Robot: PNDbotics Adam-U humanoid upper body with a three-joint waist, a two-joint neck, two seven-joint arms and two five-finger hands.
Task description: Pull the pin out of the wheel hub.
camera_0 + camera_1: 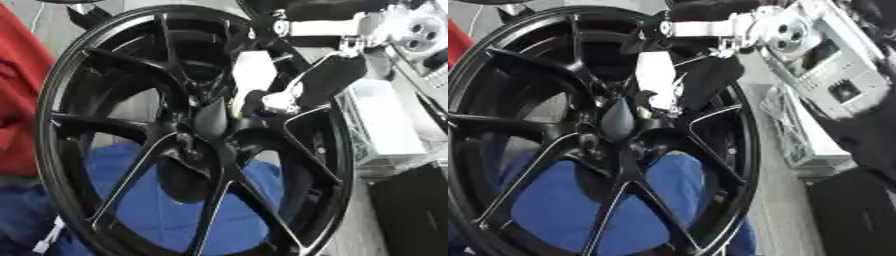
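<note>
- The wheel [192, 135] lies nearly flat, face up, black, its spokes meeting at the hub [206, 132] in the centre of the view.
- The right hand [328, 75] enters from the upper right and reaches down-left toward the hub; the left hand shows in neither view.
- The fingers [276, 100] end just right of and above the hub centre, touching or almost touching it. Whether they are spread or pinching cannot be told; they merge with the black spokes.
- The pin cannot be identified with certainty. A small pale object [642, 114] sits at the hub just below the fingertips in the right eye view; it may be the pin.
- If so, its long axis probably runs along the wheel's axle line, out of the hub face toward the camera.
- Judgement: extraction should follow that axis, straight away from the hub face, with no sideways load.
- A blue cloth [175, 200] lies behind the lower spokes.
</note>
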